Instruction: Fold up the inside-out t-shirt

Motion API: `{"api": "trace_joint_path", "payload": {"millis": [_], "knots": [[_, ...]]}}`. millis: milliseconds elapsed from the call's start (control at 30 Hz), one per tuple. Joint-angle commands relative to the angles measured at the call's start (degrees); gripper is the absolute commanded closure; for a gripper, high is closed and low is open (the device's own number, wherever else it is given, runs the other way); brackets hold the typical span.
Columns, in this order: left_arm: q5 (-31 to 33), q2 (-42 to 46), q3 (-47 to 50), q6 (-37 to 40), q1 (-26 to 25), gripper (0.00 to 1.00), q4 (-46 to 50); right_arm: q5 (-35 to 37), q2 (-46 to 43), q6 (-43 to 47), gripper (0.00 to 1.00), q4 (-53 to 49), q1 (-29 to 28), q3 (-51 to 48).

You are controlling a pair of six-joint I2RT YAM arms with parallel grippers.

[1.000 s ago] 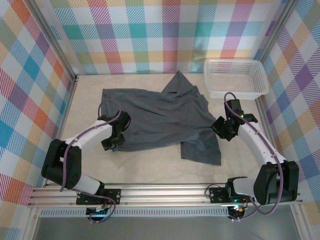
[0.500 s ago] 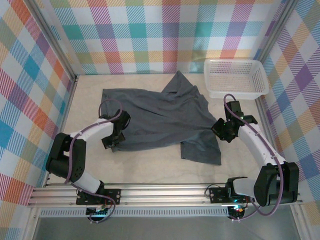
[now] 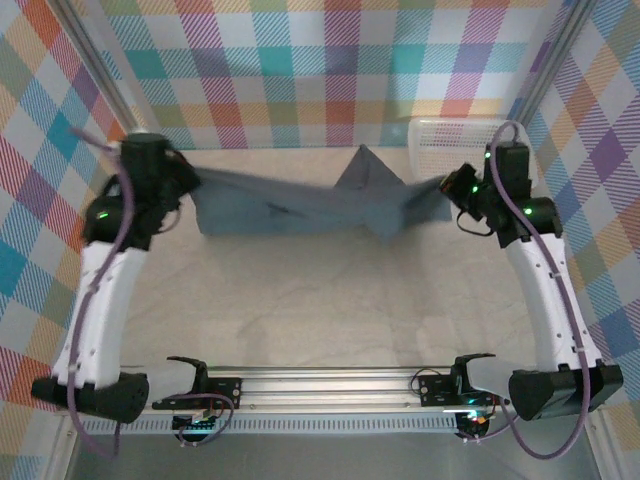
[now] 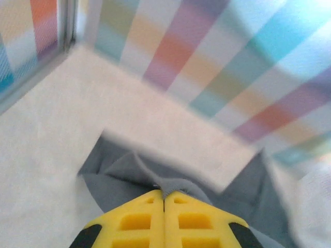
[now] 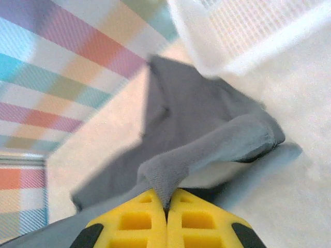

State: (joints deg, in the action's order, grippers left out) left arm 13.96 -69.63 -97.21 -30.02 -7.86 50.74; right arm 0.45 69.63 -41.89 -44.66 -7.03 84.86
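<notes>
1. The left end effector (image 3: pixel 190 180) is at about 10 o'clock in the overhead view, lifted above the tabletop (image 3: pixel 300 310). In its wrist view, the two yellow fingers (image 4: pixel 134 222) are pressed together with no gap, and a small ridge of grey cloth is nipped at their tips.
2. The right end effector (image 3: pixel 447 186) is at about 2 o'clock, also lifted. In its wrist view the yellow fingers (image 5: pixel 199 222) are likewise closed flat against each other, and a thick rolled fold of cloth is pinched between them.
3. The t-shirt (image 3: pixel 300 205) is dark slate-grey and spans the far half of the tabletop, from 9 to 3 o'clock. It is pulled into a long band between the two end effectors, each clamping one end.
4. A pointed flap of the t-shirt sticks up toward 12 o'clock, right of the band's middle. The overhead view is blurred there, so I cannot tell whether the lower edge touches the tabletop.
5. From the right wrist, more of the cloth spreads out ahead of the fingers over the pale surface.
6. A white mesh basket (image 3: pixel 440 135) stands in the far corner at 1 o'clock, just behind the right end effector. In the right wrist view its rim lies just beside the far edge of the cloth.
7. A checked wall (image 3: pixel 300 70) closes the far side at 12 o'clock, close behind the stretched t-shirt.
</notes>
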Motion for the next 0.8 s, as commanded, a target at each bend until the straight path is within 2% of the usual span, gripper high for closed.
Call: {"api": "trace_joint_path", "payload": {"millis": [0, 100, 200, 333, 533, 767], "knots": [[-10.43, -2.23, -3.3, 0.55, 8.43, 1.0, 3.65, 1.53, 4.12, 4.41, 1.0, -2.14, 0.26, 8.04], [-21.37, -2.25, -5.42, -1.72, 12.23, 1.0, 0.36, 2.88, 3.87, 5.65, 1.0, -3.64, 0.33, 14.42], [-25.14, -1.34, -9.09, -1.35, 12.18, 1.0, -1.49, 1.29, 2.38, 5.83, 1.0, -3.04, 0.3, 19.72], [-26.44, 0.02, -17.74, 1.36, 12.25, 1.0, -1.15, 0.23, 1.28, 6.44, 1.0, -3.83, 0.32, 29.52], [-22.94, -0.21, -33.05, 3.47, 12.25, 1.0, 1.38, -2.02, -1.46, 5.81, 1.0, 3.13, 0.3, 39.19], [-24.49, -7.12, -36.16, 6.71, 12.25, 1.0, -1.71, -0.7, 6.23, 6.94, 1.0, 7.13, 0.34, 44.17]]}}
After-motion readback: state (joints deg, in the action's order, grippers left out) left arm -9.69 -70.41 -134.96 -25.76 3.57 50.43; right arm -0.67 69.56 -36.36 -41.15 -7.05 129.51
